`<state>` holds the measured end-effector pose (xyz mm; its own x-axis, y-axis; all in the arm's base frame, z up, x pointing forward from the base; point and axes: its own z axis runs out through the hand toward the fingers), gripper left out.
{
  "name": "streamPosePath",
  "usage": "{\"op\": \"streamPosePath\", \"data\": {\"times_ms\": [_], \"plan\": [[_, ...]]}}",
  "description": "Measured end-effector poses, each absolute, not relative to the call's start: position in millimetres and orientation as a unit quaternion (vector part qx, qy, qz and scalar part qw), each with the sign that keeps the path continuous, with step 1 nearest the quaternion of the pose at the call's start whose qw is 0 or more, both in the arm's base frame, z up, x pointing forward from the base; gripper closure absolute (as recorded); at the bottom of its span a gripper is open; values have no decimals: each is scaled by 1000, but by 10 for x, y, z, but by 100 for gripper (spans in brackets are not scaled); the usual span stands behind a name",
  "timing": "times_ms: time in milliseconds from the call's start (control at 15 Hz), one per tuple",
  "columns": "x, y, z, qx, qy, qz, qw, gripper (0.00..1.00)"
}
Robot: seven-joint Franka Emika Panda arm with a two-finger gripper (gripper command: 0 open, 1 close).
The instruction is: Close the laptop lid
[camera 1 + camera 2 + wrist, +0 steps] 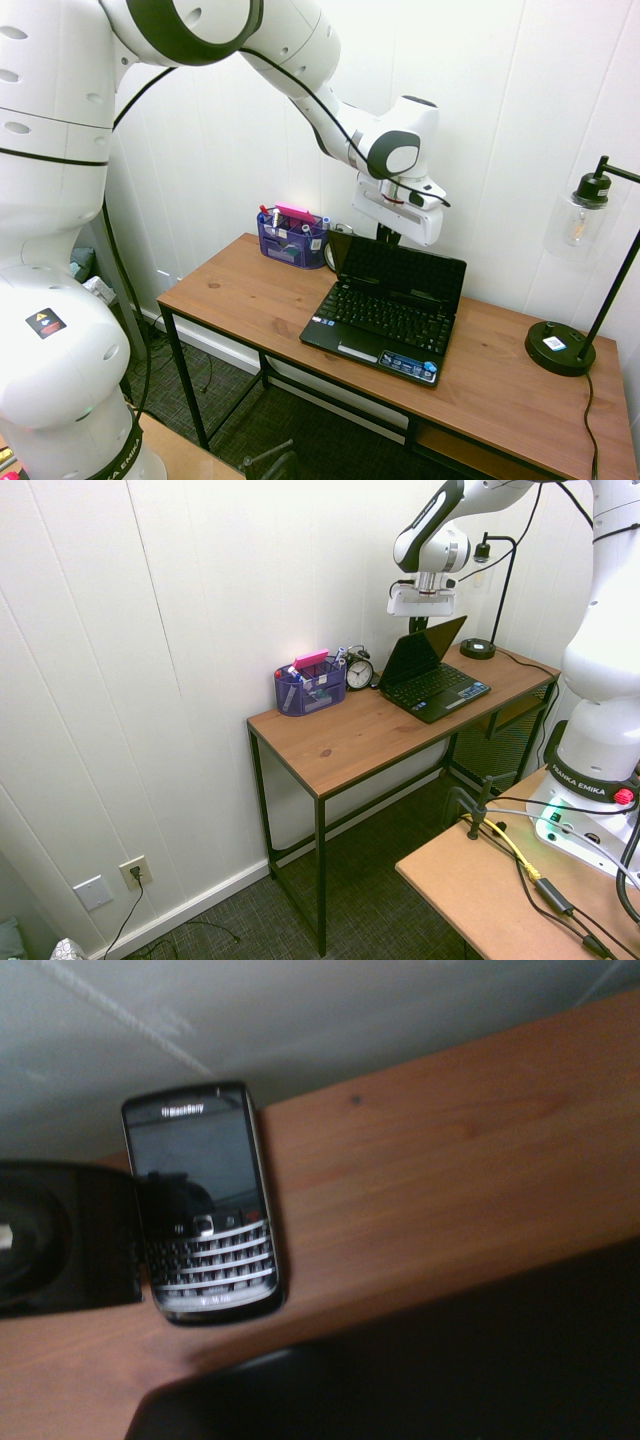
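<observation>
Lid not closed yet, arm poised behind it.
Laptop lid (405,268) stands open at frame center on the desk (250,290); gripper (388,236) sits just behind its top edge, finger state can't tell. All closing left to do. Free room in front over the keyboard; wall close behind, organizer (290,240) left, lamp (565,345) far right.
</observation>
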<state>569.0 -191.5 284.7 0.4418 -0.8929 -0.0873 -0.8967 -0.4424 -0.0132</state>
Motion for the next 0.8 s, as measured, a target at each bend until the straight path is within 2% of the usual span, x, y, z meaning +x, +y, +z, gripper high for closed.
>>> {"op": "streamPosePath", "data": {"times_ms": [800], "plan": [[5137,-1760,2201,-855,502,127,5,100]]}}
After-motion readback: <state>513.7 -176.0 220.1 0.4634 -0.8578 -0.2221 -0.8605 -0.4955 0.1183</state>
